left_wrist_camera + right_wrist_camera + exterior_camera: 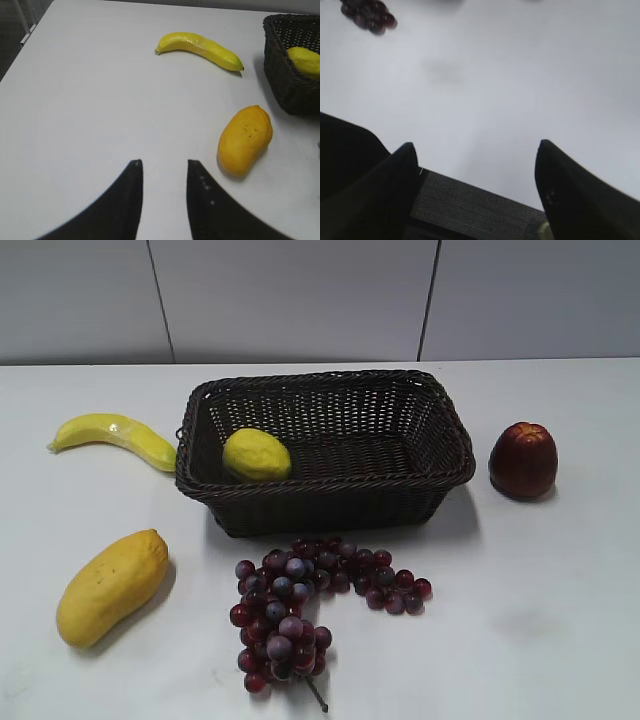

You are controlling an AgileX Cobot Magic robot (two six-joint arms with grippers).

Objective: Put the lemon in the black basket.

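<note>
The lemon (256,455) lies inside the black basket (440,410), at its left end. In the left wrist view the lemon (305,61) shows in the basket's corner (280,65) at the right edge. My left gripper (163,162) is open and empty, over bare table well to the left of the basket. My right gripper (474,145) is open and empty, over the table's near edge. Neither gripper shows in the exterior view.
A banana (115,437) lies left of the basket and a mango (110,585) at the front left. A bunch of dark red grapes (300,605) lies in front of the basket. A dark red fruit (523,460) stands to its right.
</note>
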